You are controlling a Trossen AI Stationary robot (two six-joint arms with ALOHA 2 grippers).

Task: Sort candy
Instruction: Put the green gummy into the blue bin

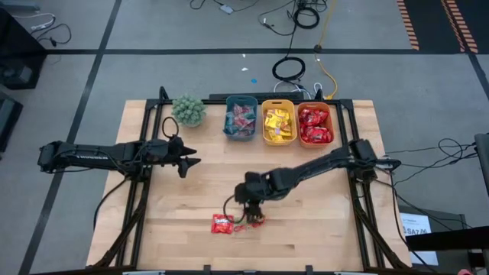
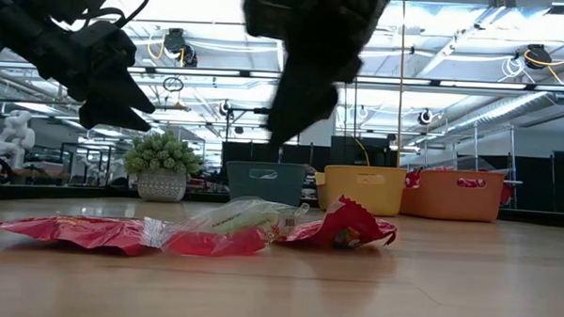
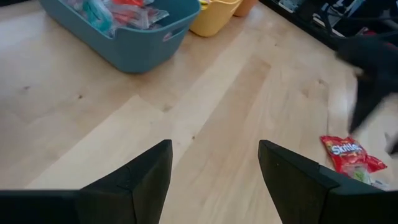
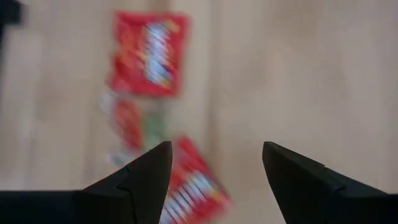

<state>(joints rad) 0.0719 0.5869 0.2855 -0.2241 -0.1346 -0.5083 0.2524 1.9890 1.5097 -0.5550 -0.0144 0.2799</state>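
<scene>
Three packets make up the loose candy I can see, lying close together near the table's front edge, well apart from the teal bin at the back. Between that bin and the cluster I have a wide stretch of bare table — plenty of room to move in. From the high view, the flat red packet lies farthest toward the left arm's side, with a clear-and-red wrapper touching it and a crumpled red packet at the other end, so the row's long axis runs roughly parallel to the front edge. I cannot tell which way each packet's printed end faces.

The right gripper hovers just behind the cluster, on the teal bin's side of it, fingers apart and clamped on nothing. The left gripper hangs nearer the teal bin, off toward the left arm's side, its fingers likewise spread and empty.

Beside the teal bin stand a yellow bin and an orange bin, each with sweets inside — blue and pink, yellow, red in that order. A small green plant stands on the teal bin's other side.
</scene>
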